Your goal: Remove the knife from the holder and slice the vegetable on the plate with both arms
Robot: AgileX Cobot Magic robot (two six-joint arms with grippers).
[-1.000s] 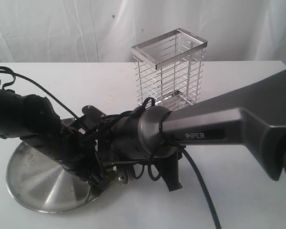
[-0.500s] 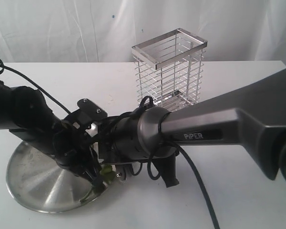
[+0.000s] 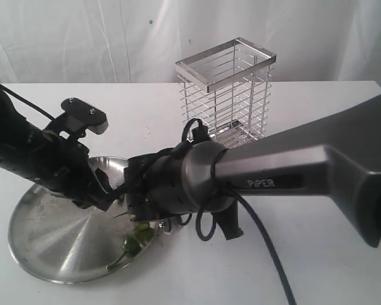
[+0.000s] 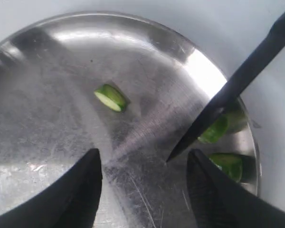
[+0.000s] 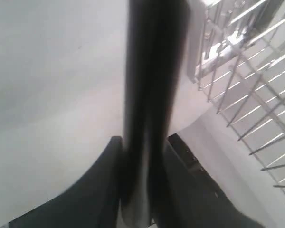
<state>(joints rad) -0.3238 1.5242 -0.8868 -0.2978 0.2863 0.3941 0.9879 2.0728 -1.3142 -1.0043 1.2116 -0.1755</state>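
Left gripper [image 4: 145, 190]: jaws wide apart, nothing between them, hanging over the round, brushed and scratched stainless steel plate [image 4: 47, 95]. I read it as released.

Just ahead of its fingertips [image 4: 83, 185] the slim all-black knife [image 4: 237, 80] slanted down, tip close to the steel. I could not tell whether it touched.

The small glossy green chilli pieces lay on the plate. One short piece [image 4: 110, 97], pale cut face up, sat well clear on the blade's open side. Two more [image 4: 213, 130] sat hard against the blade's other side, near the rim and partly hidden by it.

Handling, my judgement: the pieces looked very light, with slick skin and rounded backs, so likely to roll or skid on the polished plate under a sideways push. The flesh was probably soft and easy to crush. I would have pinched gently across the flanks of the longer piece, beside the blade rather than under it. The knife seemed stiff and light. Its narrow handle might twist in a loose grip, so pressure should go straight down.

Right gripper [image 5: 147, 190]: clamped on the knife's straight black handle.

Beyond that gripper stood the tall chrome wire holder [image 3: 225, 95], well apart from the plate.
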